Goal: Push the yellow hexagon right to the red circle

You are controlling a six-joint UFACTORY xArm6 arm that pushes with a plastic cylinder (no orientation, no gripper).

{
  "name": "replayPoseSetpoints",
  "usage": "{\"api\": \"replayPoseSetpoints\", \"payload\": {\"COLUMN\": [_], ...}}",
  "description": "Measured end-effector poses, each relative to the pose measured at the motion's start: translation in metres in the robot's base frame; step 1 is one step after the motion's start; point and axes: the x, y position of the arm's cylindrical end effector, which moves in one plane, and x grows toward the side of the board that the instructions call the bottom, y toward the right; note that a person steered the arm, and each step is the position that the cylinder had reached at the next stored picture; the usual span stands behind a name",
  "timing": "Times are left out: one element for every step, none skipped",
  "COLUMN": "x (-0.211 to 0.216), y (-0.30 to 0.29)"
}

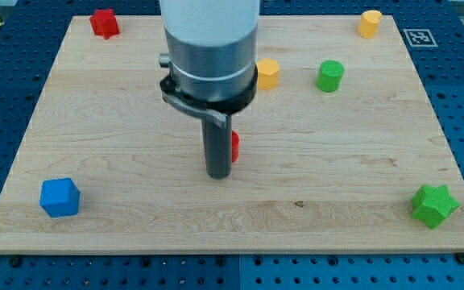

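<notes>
My tip [218,174] rests on the wooden board [135,217] a little to the left of the view's centre, and the rod above it, with the wide grey and white body of the arm [209,48], blocks out much of the middle of the scene. There are no fingers here to open or close, only the straight dark rod, and it holds nothing. Just behind the rod, on its right side, a thin strip of the red block [235,146] shows; most of it is hidden, so its round shape cannot be confirmed and I cannot tell whether the rod touches it. The yellow hexagon [268,73] sits up and to the right of that red strip, its left edge hidden behind the arm's body, and the two blocks are apart. A green cylinder [330,76] stands to the right of the hexagon, with a gap between them. Near the view's top right corner is a second yellow block [370,23], whose shape is hard to make out. A red star-like block [104,22] lies near the top left corner, a blue cube [60,197] near the bottom left, and a green star [434,205] near the bottom right. A black and white marker [418,36] lies just off the board's top right corner.
</notes>
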Motion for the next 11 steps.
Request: {"api": "replayPoseSetpoints", "payload": {"x": [-0.032,-0.066,-0.104,-0.153,-0.203,-0.222,-0.220,-0.208,-0.192,-0.172,-0.151], "y": [-0.001,-0.003,-0.019,-0.025,-0.013,0.024,0.068,0.069,0.069,0.072,0.082]}}
